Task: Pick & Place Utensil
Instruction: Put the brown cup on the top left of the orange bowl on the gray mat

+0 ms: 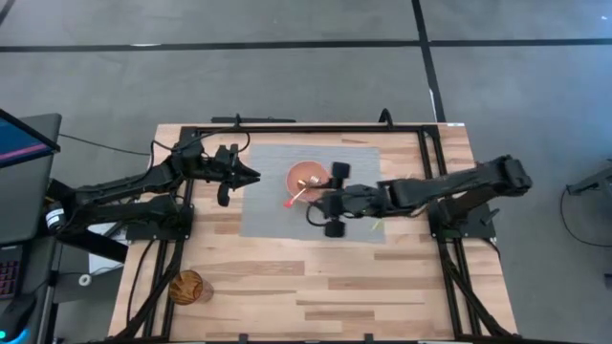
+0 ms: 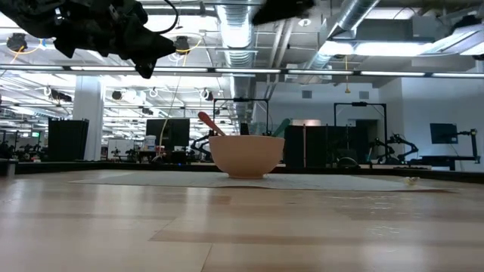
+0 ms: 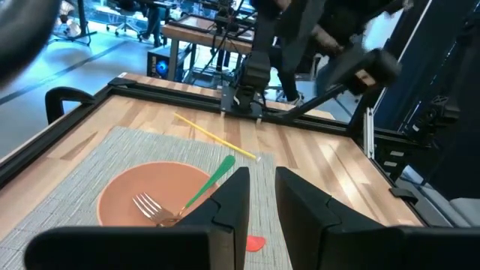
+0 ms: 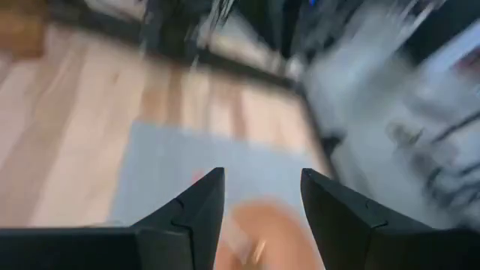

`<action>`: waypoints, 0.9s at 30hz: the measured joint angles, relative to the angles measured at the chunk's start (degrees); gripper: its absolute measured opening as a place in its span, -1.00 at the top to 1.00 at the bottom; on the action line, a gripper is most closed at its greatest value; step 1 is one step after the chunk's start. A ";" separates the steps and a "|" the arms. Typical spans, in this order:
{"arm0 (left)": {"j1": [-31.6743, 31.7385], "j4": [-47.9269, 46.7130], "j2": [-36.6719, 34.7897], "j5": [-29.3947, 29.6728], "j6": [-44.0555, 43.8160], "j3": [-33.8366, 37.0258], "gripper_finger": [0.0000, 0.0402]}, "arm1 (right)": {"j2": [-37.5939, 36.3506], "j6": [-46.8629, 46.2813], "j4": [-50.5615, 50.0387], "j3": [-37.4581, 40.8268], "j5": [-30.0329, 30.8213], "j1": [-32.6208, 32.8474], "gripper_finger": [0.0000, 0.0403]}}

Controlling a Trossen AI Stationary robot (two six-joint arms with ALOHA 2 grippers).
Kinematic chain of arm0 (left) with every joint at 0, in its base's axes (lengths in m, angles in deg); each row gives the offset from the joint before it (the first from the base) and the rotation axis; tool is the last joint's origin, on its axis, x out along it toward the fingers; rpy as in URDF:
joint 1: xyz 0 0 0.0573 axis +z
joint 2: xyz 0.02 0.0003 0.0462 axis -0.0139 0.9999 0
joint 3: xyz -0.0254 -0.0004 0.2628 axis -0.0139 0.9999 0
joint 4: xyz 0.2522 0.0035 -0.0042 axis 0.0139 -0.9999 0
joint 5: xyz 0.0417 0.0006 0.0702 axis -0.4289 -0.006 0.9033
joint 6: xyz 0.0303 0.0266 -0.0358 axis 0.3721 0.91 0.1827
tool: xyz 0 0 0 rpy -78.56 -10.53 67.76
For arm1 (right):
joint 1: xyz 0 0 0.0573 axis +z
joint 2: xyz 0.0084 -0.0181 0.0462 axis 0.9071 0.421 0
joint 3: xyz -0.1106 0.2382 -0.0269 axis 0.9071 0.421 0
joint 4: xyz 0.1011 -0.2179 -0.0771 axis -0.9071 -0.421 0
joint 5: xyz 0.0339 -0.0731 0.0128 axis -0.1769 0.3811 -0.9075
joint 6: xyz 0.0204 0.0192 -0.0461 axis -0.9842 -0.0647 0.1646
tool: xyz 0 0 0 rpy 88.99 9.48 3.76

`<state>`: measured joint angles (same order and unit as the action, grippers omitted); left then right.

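I have the fork [image 3: 150, 206] lying in the bowl [image 1: 306, 178] at the middle of the mat [image 1: 263, 215], tines down in the dish, red handle [image 3: 210, 182] leaning out over the rim toward the left arm's side. My right gripper [image 1: 323, 204] hangs just beside the bowl, fingers apart and empty. The left gripper [image 1: 251, 176] waits farther off across the mat, fingers slightly parted, empty too. A yellow stick [image 3: 214, 137] lies beyond the bowl.

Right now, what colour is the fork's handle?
Red; the fork shows best in the left wrist view.
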<state>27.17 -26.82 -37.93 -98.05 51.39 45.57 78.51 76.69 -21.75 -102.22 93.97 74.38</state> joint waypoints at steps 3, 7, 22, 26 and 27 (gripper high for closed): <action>0.00 0.00 0.00 0.00 0.00 0.00 0.67 | -2.68 -11.95 -18.65 0.10 -0.31 0.90 0.17; -0.01 0.02 0.00 0.00 0.01 0.00 0.67 | -4.36 -30.22 -39.52 0.20 -4.16 1.89 0.22; -2.97 2.95 0.04 -0.68 -7.19 -1.59 0.67 | 4.15 -37.04 -53.03 4.78 -14.77 4.14 0.23; -10.00 1.37 0.02 -0.86 -3.72 -6.50 0.67 | 7.09 -34.39 -50.07 4.79 -14.02 3.54 0.22; -11.91 0.00 0.02 -0.65 -2.15 -8.04 0.67 | 7.67 -34.39 -49.80 4.79 -13.91 3.39 0.22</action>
<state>15.26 -26.82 -37.91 -98.70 49.24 37.53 86.17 42.31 -71.55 -97.43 80.06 77.77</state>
